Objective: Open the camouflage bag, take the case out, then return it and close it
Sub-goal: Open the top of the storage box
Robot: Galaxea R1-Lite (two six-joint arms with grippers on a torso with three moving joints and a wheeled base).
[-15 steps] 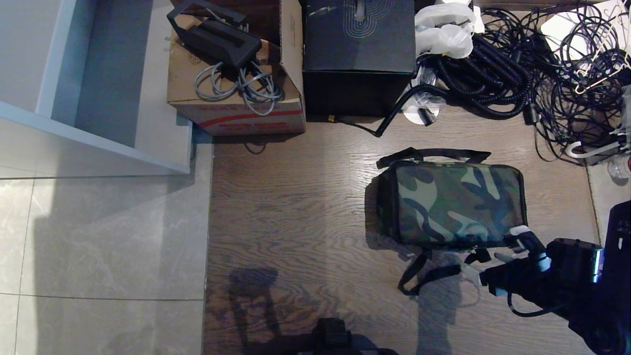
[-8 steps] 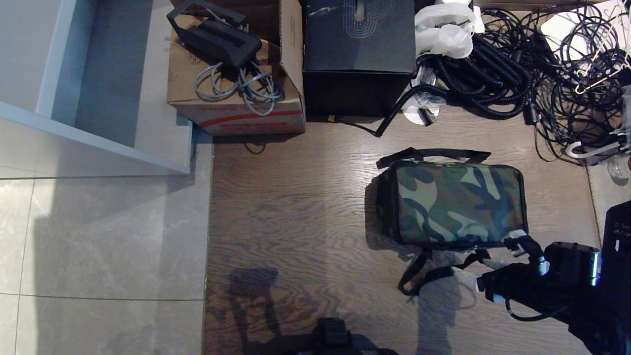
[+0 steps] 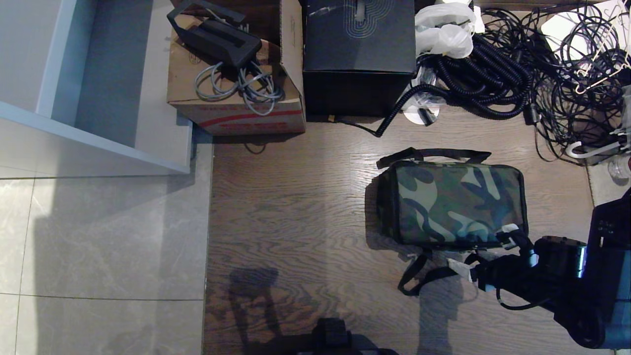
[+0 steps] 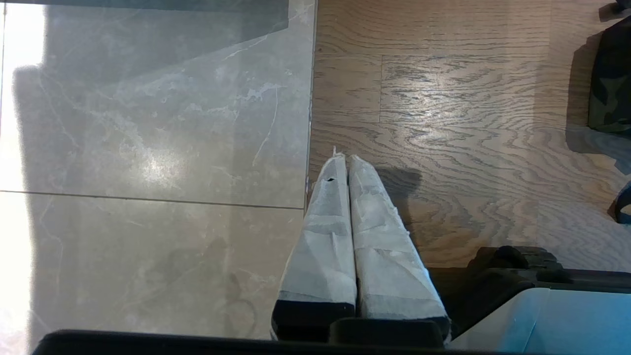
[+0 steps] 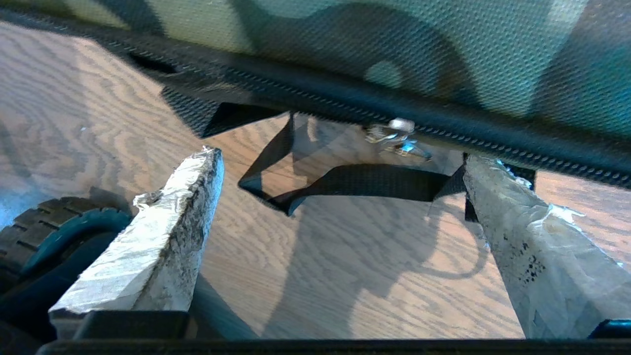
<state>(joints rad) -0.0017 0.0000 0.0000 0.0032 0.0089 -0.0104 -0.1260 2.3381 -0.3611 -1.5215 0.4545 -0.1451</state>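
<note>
Soft boxy camouflage bag [image 3: 456,204]: woven fabric top in green, brown and black patches, black sides, zipped shut, lying flat on the brown wood-grain plank floor [image 3: 296,222]. The fine mesh-like weave of the cloth shows in the right wrist view. A black toothed zip runs along the bag's near edge, with a small silver metal zip pull [image 5: 394,135] hanging from it. A flat black webbing strap [image 3: 424,273] loops loosely on the floor on the bag's near side; a second black strap lies along its far side. The case is visible.

Right gripper [image 3: 490,251]: black body, two tapered fingers [image 5: 162,246] wrapped in creased, scuffed white tape, spread wide and holding nothing. It sits low at the bag's near right corner, just beside the zip edge; the zip pull lies ahead between the two fingertips, untouched.

Left gripper [image 4: 345,162]: same white-taped tapered fingers, pressed together with nothing between them, hanging over the floor well to the left of the bag, at the seam between wood planks and glossy grey marbled tile [image 3: 98,236].

Beyond the bag: a tall plain black cube box [image 3: 359,54] with an engraved oval line pattern; to its left, an open brown corrugated cardboard carton [image 3: 236,106] with grey coiled cable; to its right, a heap of black coiled and tangled cables [image 3: 517,69].
</note>
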